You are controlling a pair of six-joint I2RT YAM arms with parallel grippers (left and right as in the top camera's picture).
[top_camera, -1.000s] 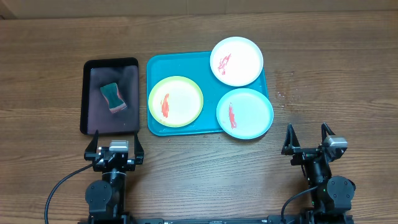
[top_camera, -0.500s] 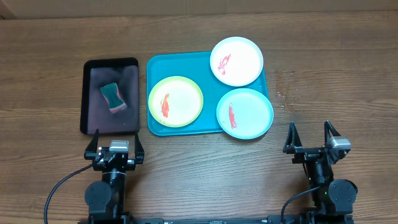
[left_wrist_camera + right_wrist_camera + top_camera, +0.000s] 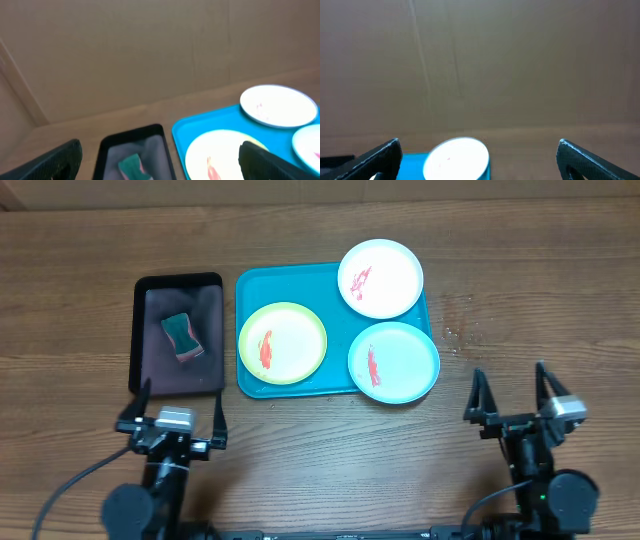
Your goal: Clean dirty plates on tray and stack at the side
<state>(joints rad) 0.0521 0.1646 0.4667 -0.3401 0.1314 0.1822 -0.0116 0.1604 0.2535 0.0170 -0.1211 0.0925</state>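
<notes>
The turquoise tray lies at the table's middle. On it are a lime-green-rimmed plate, a white plate and a pale mint-blue plate, each with a red smear. My left gripper is open and empty near the front edge, below the black tray. My right gripper is open and empty at the front right, apart from the tray. The left wrist view shows the tray, the green-rimmed plate and the white plate. The right wrist view shows the white plate.
A black rectangular tray stands left of the turquoise tray and holds a green and pink sponge, also seen in the left wrist view. A brown wall rises behind the table.
Both arms have risen; their grippers look larger and spread wider. The right one has shifted right. The plates, trays and sponge have not moved.
</notes>
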